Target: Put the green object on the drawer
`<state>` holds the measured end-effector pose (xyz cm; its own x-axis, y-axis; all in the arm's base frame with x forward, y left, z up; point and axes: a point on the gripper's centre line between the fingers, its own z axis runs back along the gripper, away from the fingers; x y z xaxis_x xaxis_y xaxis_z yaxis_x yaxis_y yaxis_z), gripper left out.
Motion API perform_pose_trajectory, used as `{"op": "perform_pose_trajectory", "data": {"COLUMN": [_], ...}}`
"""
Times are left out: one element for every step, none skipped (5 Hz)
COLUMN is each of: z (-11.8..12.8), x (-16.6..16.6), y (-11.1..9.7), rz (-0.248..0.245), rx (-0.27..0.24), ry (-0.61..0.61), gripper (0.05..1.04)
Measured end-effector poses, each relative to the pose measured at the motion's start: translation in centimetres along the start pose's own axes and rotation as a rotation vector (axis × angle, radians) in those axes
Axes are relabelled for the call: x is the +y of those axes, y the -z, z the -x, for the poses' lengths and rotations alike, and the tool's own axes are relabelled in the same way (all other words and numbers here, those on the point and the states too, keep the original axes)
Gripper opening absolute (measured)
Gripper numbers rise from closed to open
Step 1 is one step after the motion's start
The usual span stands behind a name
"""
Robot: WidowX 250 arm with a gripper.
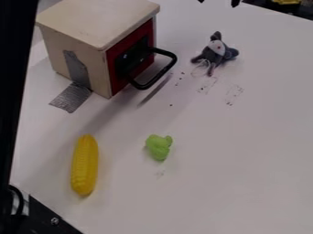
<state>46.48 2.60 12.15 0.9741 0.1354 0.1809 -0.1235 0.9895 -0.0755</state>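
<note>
White tabletop (pixel 245 151) spreads across most of the scene, marked by dark specks and faint smudges right of the wooden box, with another faint mark near the middle. At the far edge, somewhat right of centre, the gripper (pixel 218 2) hangs just inside the view, only its two dark tips showing. They stand spread, with a plain gap between them and nothing pinched in it. The rest of the arm's pose cannot be told from what shows there. The green object (pixel 159 146), a small lumpy toy, lies on the table near the middle, well apart from the gripper and from the box. To its left, also apart, a yellow corn cob (pixel 85 165) lies lengthwise from near to far. On the far left stands the pale wooden box (pixel 79 50), with a red front (pixel 116 68) turned to the right and a black handle (pixel 171 66) jutting from it over the table. Grey tape (pixel 71 98) runs from the box's near side down onto the tabletop. Right of the box lies a grey plush toy (pixel 216 53). A tall black upright (pixel 13 68) rises along the left edge, with dark hardware (pixel 45 219) and a black cable (pixel 19 199) in the near left corner. Beyond the table's far right edge is a dark area with something yellow (pixel 286 2) in it.
</note>
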Motion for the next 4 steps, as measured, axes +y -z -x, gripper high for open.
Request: {"op": "perform_pose_trajectory", "data": {"z": [0.7,4.3,7.0,10.9], "x": [0.1,-0.2,-2.1,-3.8], "y": [2.2,4.5,2.4,1.8], "rz": [-0.002,0.013,0.019,0.029], "rx": [0.055,0.133,0.1,0.101], "ry": [-0.002,-0.011,0.026,0.078], "gripper": [0.999,0.999,0.999,0.999]}}
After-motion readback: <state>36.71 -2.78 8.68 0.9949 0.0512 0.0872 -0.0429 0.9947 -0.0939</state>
